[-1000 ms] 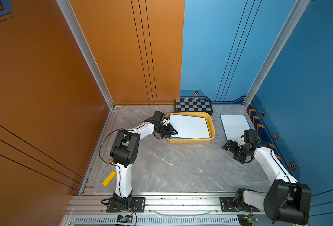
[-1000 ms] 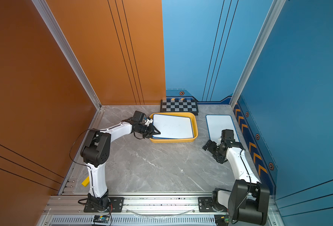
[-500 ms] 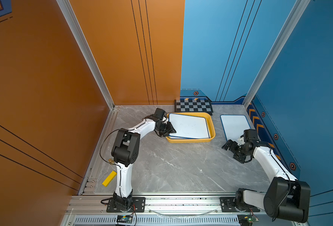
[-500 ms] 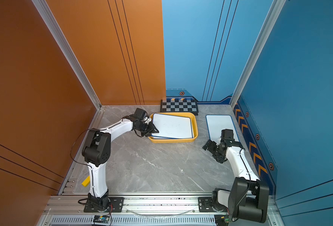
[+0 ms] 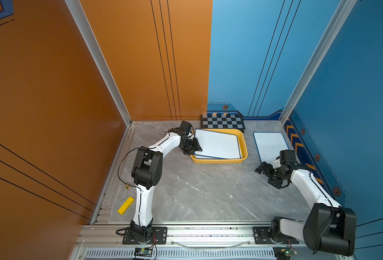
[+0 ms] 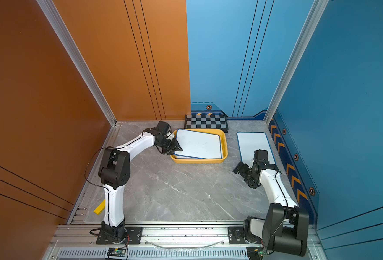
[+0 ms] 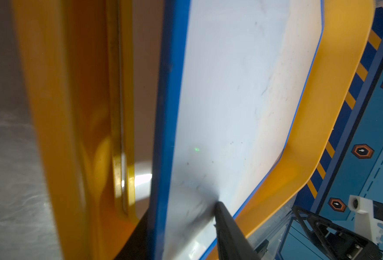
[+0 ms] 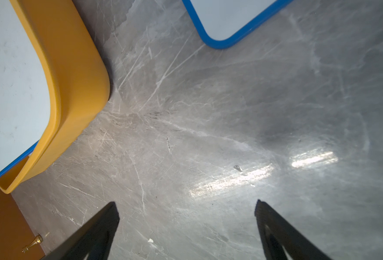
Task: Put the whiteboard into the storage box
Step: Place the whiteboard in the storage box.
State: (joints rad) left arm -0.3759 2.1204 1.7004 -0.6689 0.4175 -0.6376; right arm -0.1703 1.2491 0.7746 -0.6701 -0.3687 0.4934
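Observation:
The yellow storage box [image 5: 244,144] [image 6: 225,144] stands at the back of the table. A white whiteboard [image 5: 217,144] [image 6: 198,144] with a blue rim lies skewed inside it, on top of another whiteboard [image 5: 217,156]. My left gripper [image 5: 196,147] [image 6: 177,147] [image 7: 181,209] is at the box's left end, open, one finger above and one below the top board's corner. A further whiteboard [image 5: 269,144] [image 8: 228,15] lies flat on the table to the right of the box. Near this board's front edge my right gripper [image 5: 267,176] [image 8: 186,207] hangs open over bare table, holding nothing.
A black-and-grey checkerboard [image 5: 222,121] leans at the back wall behind the box. A yellow block [image 5: 125,204] and a small brass piece [image 5: 127,186] lie by the left rail. Orange and blue walls close in three sides of the grey marble table [image 5: 204,193].
The top whiteboard's left end has shifted toward the back, and my left gripper has shifted slightly toward the back with its jaws parting. The right arm has barely moved.

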